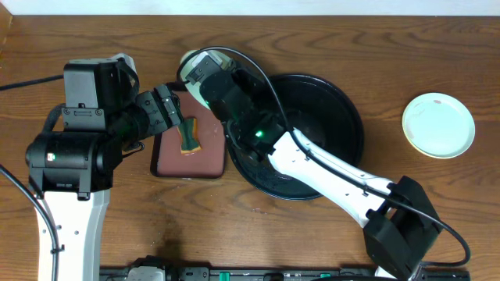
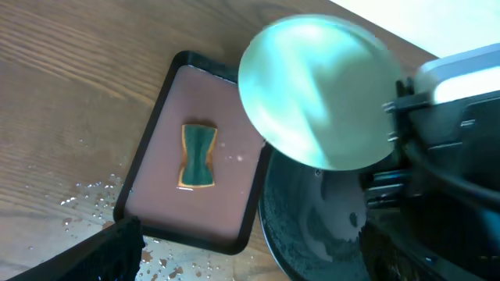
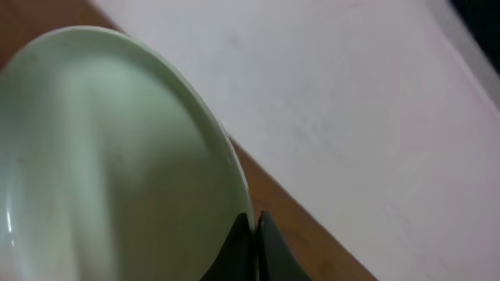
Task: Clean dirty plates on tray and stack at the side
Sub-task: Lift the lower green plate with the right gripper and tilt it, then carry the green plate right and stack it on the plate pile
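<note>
Between the right fingers (image 3: pixel 236 243), pinched shut, sits a mint plate (image 3: pixel 117 172). Ahead of the left fingers (image 2: pixel 117 248), seemingly spread, a maroon tray (image 2: pixel 156 199) holds a sponge (image 2: pixel 198 154).

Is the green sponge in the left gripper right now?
No, the green bow-shaped sponge lies on the rectangular maroon tray, clear of the left gripper.

The tabletop (image 1: pixel 94 39) is brown wood with dark lines in it. A big round black tray (image 1: pixel 355 117) sits in the middle. A small dark red tray (image 1: pixel 207 160) lies just left of it, and one pale plate (image 1: pixel 438 125) lies alone, well off to the right. Little wet drops (image 2: pixel 90 195) dot the wood near the small tray.
</note>
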